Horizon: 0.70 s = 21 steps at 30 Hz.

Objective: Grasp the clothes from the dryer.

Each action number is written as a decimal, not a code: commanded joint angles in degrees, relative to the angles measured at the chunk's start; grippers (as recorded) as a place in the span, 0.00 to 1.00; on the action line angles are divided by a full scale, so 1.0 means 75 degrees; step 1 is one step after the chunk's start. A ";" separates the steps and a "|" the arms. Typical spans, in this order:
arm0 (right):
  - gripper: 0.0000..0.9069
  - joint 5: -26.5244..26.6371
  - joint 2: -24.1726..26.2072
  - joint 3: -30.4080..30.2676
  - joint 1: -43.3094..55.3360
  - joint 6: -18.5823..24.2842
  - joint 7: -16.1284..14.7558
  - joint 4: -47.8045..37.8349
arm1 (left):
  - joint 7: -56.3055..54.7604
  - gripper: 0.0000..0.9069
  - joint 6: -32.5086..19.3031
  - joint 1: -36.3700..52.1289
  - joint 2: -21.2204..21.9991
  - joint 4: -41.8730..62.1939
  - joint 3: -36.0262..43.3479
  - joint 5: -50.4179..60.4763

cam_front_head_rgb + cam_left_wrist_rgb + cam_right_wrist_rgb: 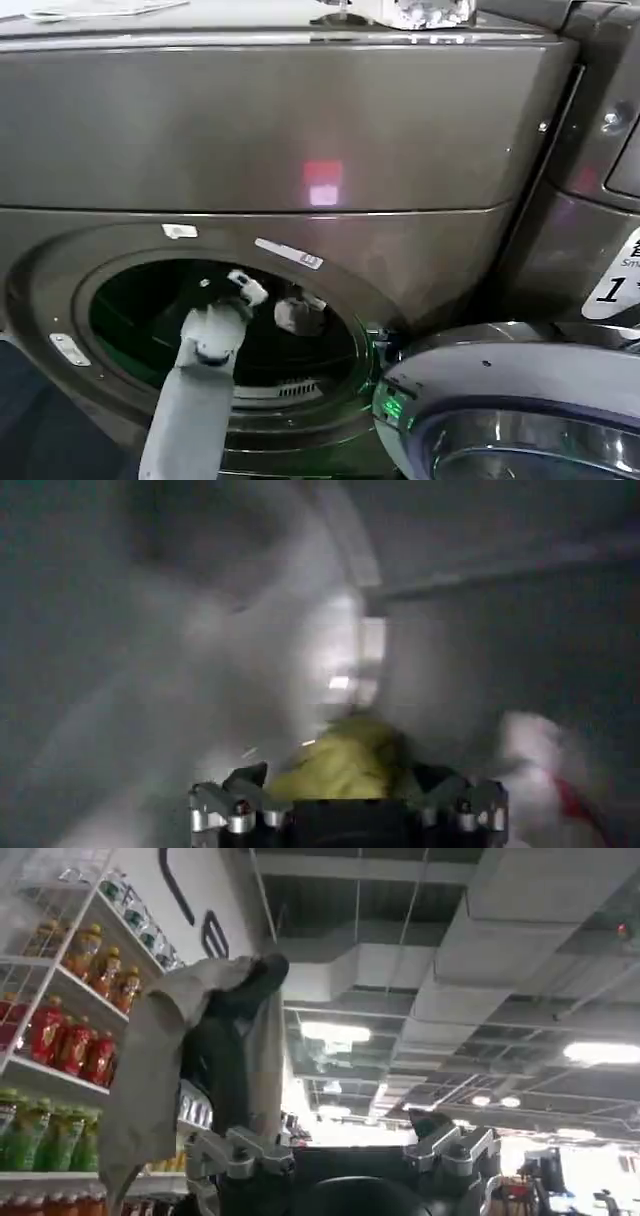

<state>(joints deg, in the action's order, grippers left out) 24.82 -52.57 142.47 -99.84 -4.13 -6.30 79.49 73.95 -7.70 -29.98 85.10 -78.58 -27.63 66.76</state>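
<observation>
Head view: the dryer (270,130) is smooth dark brushed metal with a round porthole; the left tool (243,288) reaches inside the drum, near a pale bundle (298,314).

Left wrist view: the left tool (345,795) stands spread around a crumpled lime-green garment (345,760); a soft white-pinkish bundle (540,770) lies beside it.

Right wrist view: the right tool (345,1148), spread, points at the ceiling with a limp grey cloth (160,1078) draped over one finger.
</observation>
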 commanded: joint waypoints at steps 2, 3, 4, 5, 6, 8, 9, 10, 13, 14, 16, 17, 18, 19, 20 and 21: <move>1.00 -0.0004 -0.0027 -0.0055 0.0028 0.0016 -0.0005 0.0042 | 0.0097 1.00 0.0082 0.0661 0.0048 0.0895 -0.0084 0.0112; 1.00 -0.0005 -0.0027 -0.0057 0.0025 0.0019 -0.0007 0.0045 | 0.0072 1.00 0.0078 0.0728 0.0061 0.1002 -0.0085 0.0086; 1.00 -0.0007 -0.0024 -0.0054 0.0024 0.0020 -0.0007 0.0043 | 0.0040 1.00 0.0079 0.0756 0.0079 0.1072 -0.0087 0.0100; 1.00 -0.0008 -0.0019 -0.0053 0.0023 0.0022 -0.0007 0.0033 | -0.0006 1.00 0.0071 0.0808 0.0096 0.1210 -0.0095 0.0086; 1.00 -0.0010 -0.0019 -0.0057 0.0030 0.0022 -0.0006 0.0028 | -0.0100 1.00 0.0075 0.0847 0.0102 0.1286 -0.0091 0.0079; 1.00 -0.0015 -0.0038 -0.0103 0.0042 0.0025 -0.0007 0.0064 | -0.0205 1.00 0.0059 0.0925 0.0105 0.1527 -0.0082 0.0001; 1.00 -0.0014 -0.0042 -0.0113 0.0048 0.0025 -0.0005 0.0076 | -0.0396 1.00 0.0072 0.0962 0.0102 0.1697 -0.0062 -0.0149; 1.00 -0.0018 -0.0041 -0.0119 0.0053 0.0026 -0.0009 0.0084 | -0.0496 1.00 0.0131 0.1015 0.0104 0.1830 -0.0051 -0.0420; 1.00 -0.0014 -0.0030 -0.0131 0.0051 0.0022 -0.0001 0.0131 | -0.0489 1.00 0.0157 0.1116 0.0136 0.2378 -0.0058 -0.0562; 1.00 -0.0013 -0.0024 -0.0127 0.0047 0.0018 -0.0002 0.0135 | -0.0479 1.00 0.0156 0.1149 0.0147 0.2565 -0.0071 -0.0556; 1.00 -0.0010 -0.0020 -0.0102 0.0026 0.0018 -0.0007 0.0133 | -0.0441 1.00 0.0150 0.1186 0.0160 0.2897 -0.0084 -0.0632; 1.00 -0.0009 -0.0022 -0.0092 0.0016 0.0019 -0.0009 0.0127 | -0.0440 1.00 0.0150 0.1192 0.0161 0.2974 -0.0096 -0.0626; 1.00 -0.0011 -0.0029 -0.0088 0.0013 0.0022 -0.0008 0.0121 | -0.0427 1.00 0.0148 0.1219 0.0161 0.3111 -0.0103 -0.0647; 1.00 -0.0013 -0.0044 -0.0100 0.0010 0.0026 -0.0013 0.0120 | -0.0443 1.00 0.0144 0.1253 0.0162 0.3232 -0.0105 -0.0684; 1.00 -0.0012 -0.0053 -0.0111 0.0010 0.0032 -0.0012 0.0128 | -0.0448 1.00 0.0147 0.1294 0.0162 0.3370 -0.0112 -0.0685; 1.00 -0.0012 -0.0064 -0.0116 0.0014 0.0034 -0.0014 0.0137 | -0.0447 1.00 0.0142 0.1345 0.0165 0.3472 -0.0114 -0.0659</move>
<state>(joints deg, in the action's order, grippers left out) 24.72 -52.92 141.67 -99.74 -3.94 -6.36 80.39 71.42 -6.79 -21.50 86.32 -61.21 -28.38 63.35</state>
